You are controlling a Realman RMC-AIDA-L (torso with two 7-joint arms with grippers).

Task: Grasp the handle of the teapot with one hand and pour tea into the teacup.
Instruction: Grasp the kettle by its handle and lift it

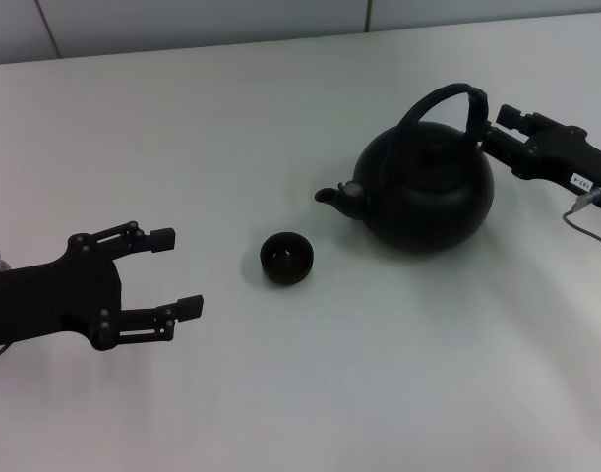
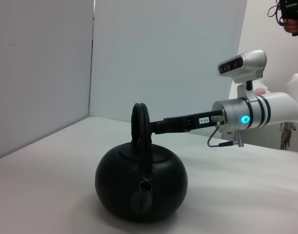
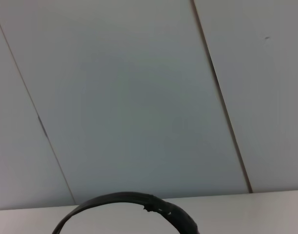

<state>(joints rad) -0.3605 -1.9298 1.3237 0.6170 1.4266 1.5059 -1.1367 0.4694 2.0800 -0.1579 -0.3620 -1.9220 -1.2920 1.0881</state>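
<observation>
The matte-black teapot [image 1: 428, 192] stands upright on the white table, right of centre, with its short spout [image 1: 330, 197] pointing toward the teacup. Its arched handle [image 1: 443, 95] rises over the lid. The tiny black teacup [image 1: 286, 258] sits a short way in front of the spout, apart from the pot. My right gripper [image 1: 489, 133] reaches in from the right and is at the thick side of the handle. The left wrist view shows it [image 2: 153, 127] level with the handle [image 2: 140, 122] above the teapot [image 2: 139, 180]. My left gripper [image 1: 177, 273] is open and empty, left of the cup.
The white table [image 1: 379, 393] runs back to grey wall panels [image 1: 202, 20]. The right arm [image 2: 245, 119] with its blue light stretches in behind the pot. The top of the handle [image 3: 129, 199] shows low in the right wrist view.
</observation>
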